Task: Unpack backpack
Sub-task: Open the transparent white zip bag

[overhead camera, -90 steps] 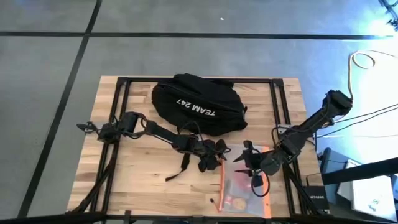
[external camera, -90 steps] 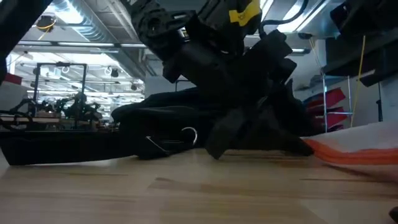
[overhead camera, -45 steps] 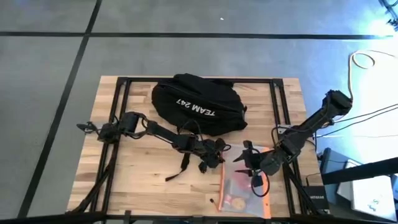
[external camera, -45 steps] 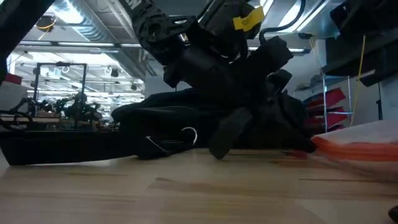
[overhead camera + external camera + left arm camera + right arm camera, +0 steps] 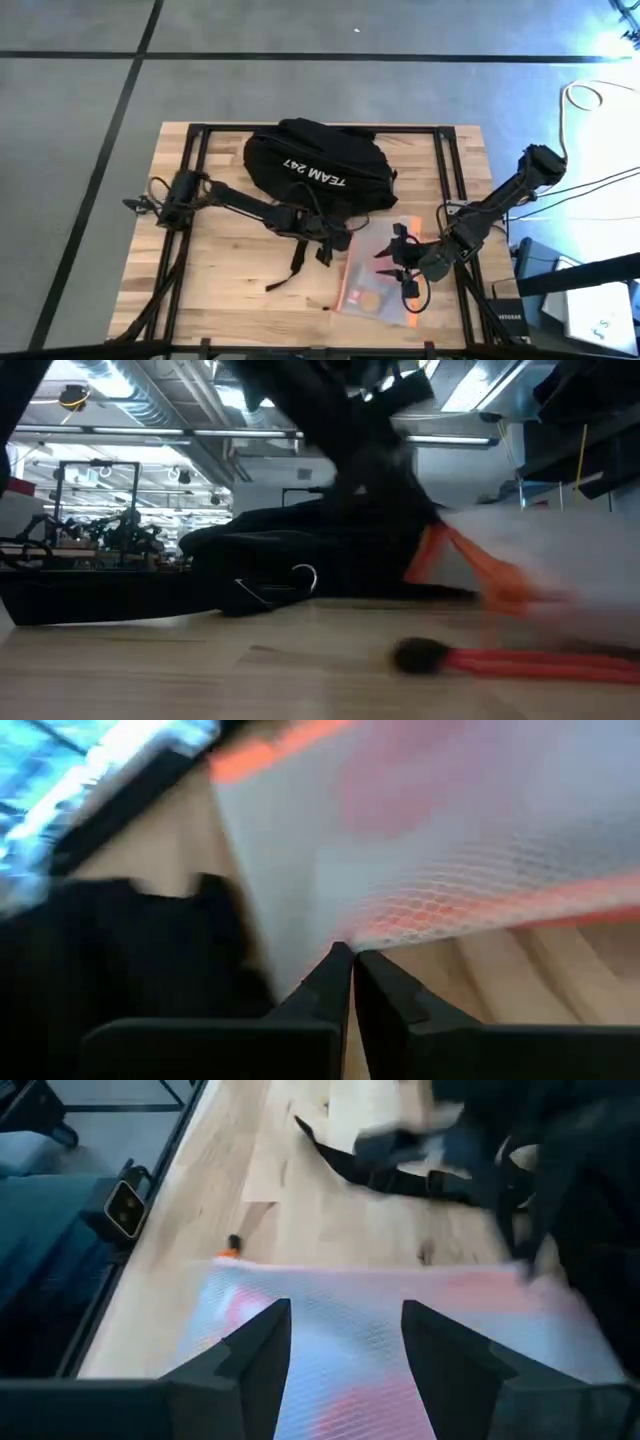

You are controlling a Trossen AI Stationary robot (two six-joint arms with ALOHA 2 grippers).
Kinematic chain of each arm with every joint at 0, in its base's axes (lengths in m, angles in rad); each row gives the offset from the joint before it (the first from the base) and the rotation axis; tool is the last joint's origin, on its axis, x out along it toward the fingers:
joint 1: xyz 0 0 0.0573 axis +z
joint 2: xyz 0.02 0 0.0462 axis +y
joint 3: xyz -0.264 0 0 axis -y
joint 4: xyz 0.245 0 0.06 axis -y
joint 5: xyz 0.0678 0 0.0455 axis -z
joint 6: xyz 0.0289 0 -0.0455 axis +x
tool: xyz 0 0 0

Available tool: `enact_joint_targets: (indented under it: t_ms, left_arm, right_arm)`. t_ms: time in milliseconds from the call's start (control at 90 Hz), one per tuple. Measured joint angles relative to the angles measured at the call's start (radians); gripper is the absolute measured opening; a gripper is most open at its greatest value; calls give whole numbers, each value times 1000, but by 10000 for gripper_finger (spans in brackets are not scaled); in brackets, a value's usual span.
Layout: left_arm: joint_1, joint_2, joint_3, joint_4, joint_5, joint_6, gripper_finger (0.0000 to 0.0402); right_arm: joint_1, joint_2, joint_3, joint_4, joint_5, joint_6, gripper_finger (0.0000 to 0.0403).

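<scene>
The black backpack [image 5: 315, 172] with white "TEAM 247" lettering lies at the table's far middle, one strap [image 5: 293, 265] trailing toward the near edge. In front of it a white mesh pouch [image 5: 378, 282] with orange trim lies slanted on the wood. My left gripper [image 5: 335, 243] is shut on the pouch's left far edge. My right gripper [image 5: 397, 266] stands open over the pouch's right part [image 5: 380, 1350]; whether it touches the mesh, I cannot tell. My left gripper pinches the pouch's mesh edge [image 5: 345, 932] between its two shut fingertips, next to the orange trim near the pouch's left far corner. The fingers come from the table's left, slanting down. That corner is raised [image 5: 470, 550]; the pouch's near edge [image 5: 520, 662] lies on the table.
Black frame rails [image 5: 190, 190] run along the table's left and right sides. Cables [image 5: 590, 95] lie on the floor beyond the right edge. Bare wood [image 5: 220, 270] shows at the table's left near part.
My left gripper has drawn back toward the table's left and far edges, shut on the pouch. The pouch has slid left and turned about, its left far corner lifted while its near edge stays on the wood.
</scene>
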Motion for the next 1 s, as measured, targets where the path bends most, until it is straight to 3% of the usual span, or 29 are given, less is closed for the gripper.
enact_joint_targets:
  t_ms: [144,256,311,567,711,900,1000]
  left_arm:
    - [-7,-117,1,-91,-107,-51,0]
    - [-30,-192,1,-155,-196,-85,0]
    - [-42,-225,2,-178,-223,-104,0]
    - [-98,-267,3,-311,-228,-226,0]
    - [-114,-260,-33,-314,-114,-334,0]
    - [-144,-259,-130,-273,-94,-451,0]
    - [-166,-259,-210,-141,-102,-502,0]
  right_arm:
    - [0,0,0,4,21,-29,174]
    - [-11,14,1,22,229,-90,174]
    - [-24,32,1,36,268,-111,175]
    - [-21,227,1,223,68,-217,175]
    - [-32,375,57,317,-114,-234,175]
    - [-34,498,201,227,-120,-267,175]
    - [-34,520,279,172,-146,-222,181]
